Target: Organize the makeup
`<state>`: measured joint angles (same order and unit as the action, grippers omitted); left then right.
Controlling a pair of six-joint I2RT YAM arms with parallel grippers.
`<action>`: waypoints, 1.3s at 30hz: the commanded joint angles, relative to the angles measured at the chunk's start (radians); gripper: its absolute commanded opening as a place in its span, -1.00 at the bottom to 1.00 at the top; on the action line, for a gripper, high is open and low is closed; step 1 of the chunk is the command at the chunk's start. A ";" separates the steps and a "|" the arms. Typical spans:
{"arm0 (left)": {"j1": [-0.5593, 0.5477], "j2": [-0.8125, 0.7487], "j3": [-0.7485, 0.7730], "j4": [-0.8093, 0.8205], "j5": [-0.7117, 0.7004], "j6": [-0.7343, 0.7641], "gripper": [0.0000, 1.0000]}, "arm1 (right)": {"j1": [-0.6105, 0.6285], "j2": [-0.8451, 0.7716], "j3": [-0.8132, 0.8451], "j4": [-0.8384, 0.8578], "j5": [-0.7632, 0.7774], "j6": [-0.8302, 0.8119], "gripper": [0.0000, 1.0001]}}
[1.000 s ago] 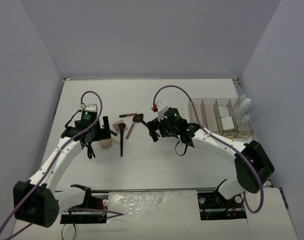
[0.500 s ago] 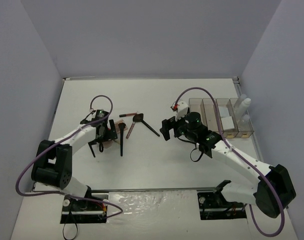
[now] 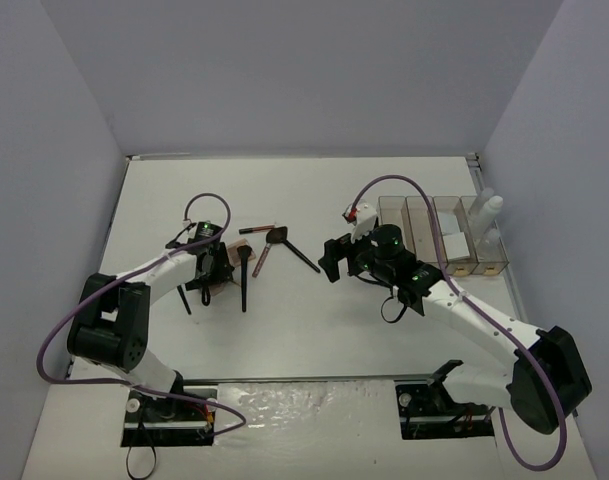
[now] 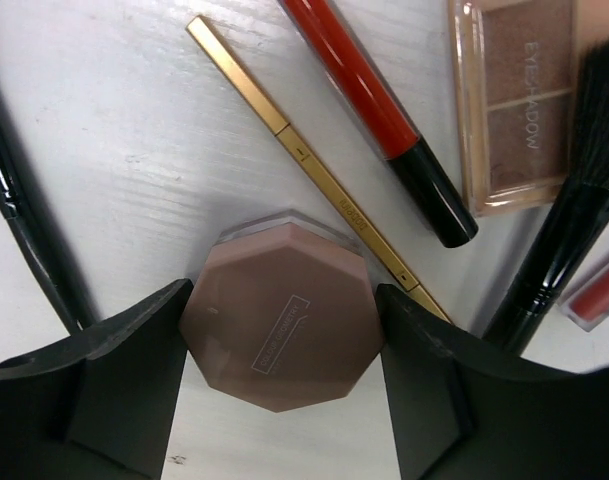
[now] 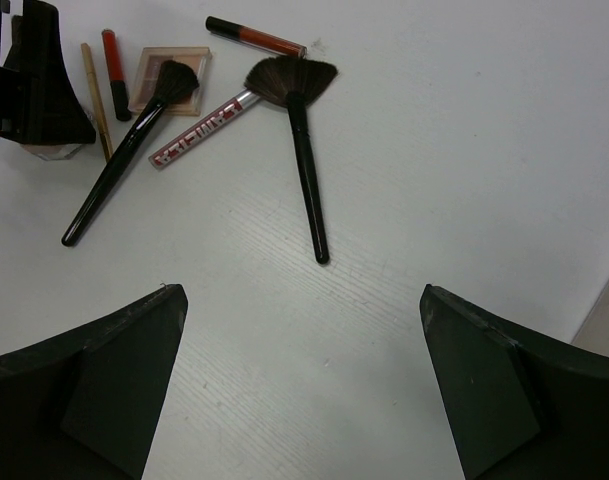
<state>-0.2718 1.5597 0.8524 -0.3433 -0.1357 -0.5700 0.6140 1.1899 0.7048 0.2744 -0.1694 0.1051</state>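
While its fingers stood wide a second ago, the left hand (image 4: 283, 300) now pinches the pink octagonal compact (image 4: 282, 330) on both flanks.
The compact sits flat on the counter (image 3: 304, 330) toward its left edge. A gold pencil (image 4: 314, 165) lies just beside it, with a red lip pencil (image 4: 369, 105), an eyeshadow palette (image 4: 514, 90) and a black-handled brush (image 4: 569, 230) crowding close. The right hand (image 5: 299, 290), shifted slightly toward the clear organizer (image 3: 439, 235) at the right edge, hangs spread near a fan brush (image 5: 302, 130).
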 commanded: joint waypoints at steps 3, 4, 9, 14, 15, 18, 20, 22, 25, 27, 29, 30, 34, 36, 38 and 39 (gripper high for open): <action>-0.075 -0.063 0.063 -0.019 -0.016 0.024 -0.73 | -0.007 0.005 0.024 0.053 -0.034 0.004 1.00; -0.093 -0.084 0.079 -0.035 -0.022 0.035 -0.77 | -0.007 0.002 0.028 0.049 -0.043 0.004 1.00; -0.209 -0.202 0.127 -0.040 -0.025 0.157 -0.81 | -0.008 -0.010 0.078 0.003 -0.106 0.025 1.00; -0.283 -0.316 0.111 0.085 0.083 0.316 -0.82 | -0.068 -0.007 0.174 -0.039 -0.268 0.106 1.00; -0.299 -0.335 0.100 0.120 0.117 0.346 -0.83 | -0.096 0.002 0.203 -0.055 -0.314 0.129 0.99; -0.358 -0.390 0.068 0.237 0.206 0.419 -0.84 | -0.148 0.029 0.285 -0.080 -0.464 0.176 0.98; -0.390 -0.419 0.046 0.311 0.263 0.489 -0.84 | -0.153 0.054 0.332 -0.093 -0.561 0.207 0.97; -0.408 -0.434 0.038 0.379 0.296 0.543 -0.84 | -0.152 0.072 0.374 -0.095 -0.641 0.238 0.96; -0.440 -0.435 0.051 0.417 0.367 0.636 -0.84 | -0.135 0.104 0.406 -0.099 -0.667 0.259 0.92; -0.455 -0.432 0.066 0.434 0.391 0.682 -0.83 | -0.104 0.108 0.414 -0.100 -0.662 0.265 0.91; -0.472 -0.429 0.084 0.441 0.411 0.724 -0.82 | -0.084 0.120 0.416 -0.104 -0.655 0.266 0.90; -0.476 -0.429 0.089 0.446 0.419 0.735 -0.82 | -0.073 0.124 0.418 -0.107 -0.649 0.266 0.89; -0.486 -0.432 0.102 0.474 0.457 0.766 -0.81 | -0.033 0.149 0.418 -0.131 -0.611 0.254 0.86; -0.490 -0.439 0.097 0.488 0.471 0.769 -0.80 | -0.027 0.154 0.414 -0.132 -0.597 0.254 0.85; -0.497 -0.452 0.089 0.506 0.473 0.772 -0.80 | -0.022 0.161 0.409 -0.134 -0.582 0.256 0.81; -0.499 -0.459 0.084 0.513 0.473 0.772 -0.80 | -0.020 0.163 0.407 -0.134 -0.581 0.259 0.79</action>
<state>-0.7593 1.1494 0.8745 0.0305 0.2917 0.1542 0.5877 1.3514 1.0756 0.0999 -0.7607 0.3490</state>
